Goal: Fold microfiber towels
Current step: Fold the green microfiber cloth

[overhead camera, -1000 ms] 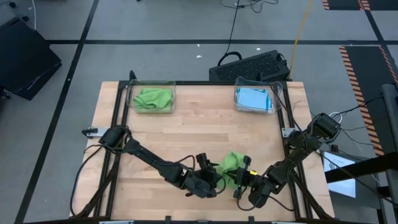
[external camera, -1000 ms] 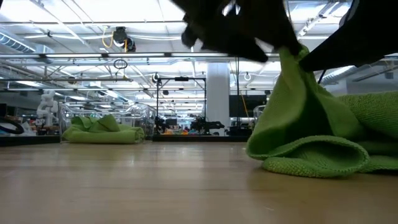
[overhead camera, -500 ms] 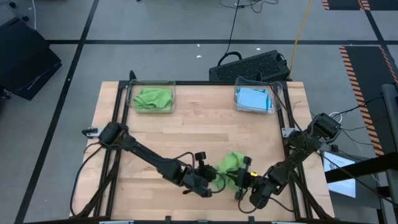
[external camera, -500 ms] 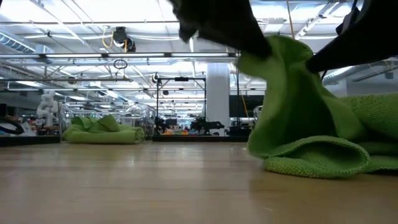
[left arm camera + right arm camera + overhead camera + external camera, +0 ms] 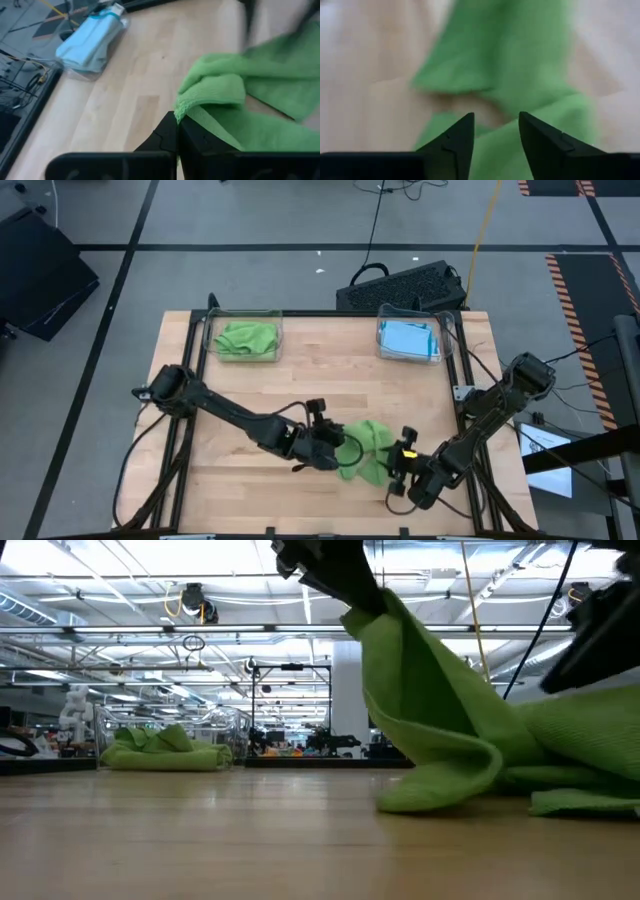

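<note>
A lime green microfiber towel [image 5: 368,442] lies crumpled near the table's front edge, between my two grippers. My left gripper [image 5: 178,122] is at its left side and is shut on it. In the low view the towel [image 5: 440,710] rises from the table to a peak under that gripper. My right gripper [image 5: 496,125] stands open at the towel's right side, with its fingers above the cloth and nothing between them. More towels lie in two bins at the back. My left gripper pinches a hemmed edge of the towel [image 5: 181,111] between its two fingers; one layer or several, I cannot tell. The fingers come from the table's left, slanting down. The held part [image 5: 372,612] is lifted, and the cloth slopes down from it to the rest [image 5: 560,755], which lies on the table.
At the far left a clear bin [image 5: 214,350] holds green towels [image 5: 246,338]. At the far right another clear bin [image 5: 382,350] holds light blue towels [image 5: 408,340]. Bare wood lies between the bins and the towel. A dark frame [image 5: 185,380] runs along the table's sides.
My left gripper has risen and gone toward the table's left and far edge, taking the towel's raised peak with it. The cloth has been drawn out to the left, while its right part stays on the table. My right gripper has come away from the peak, toward the right edge.
</note>
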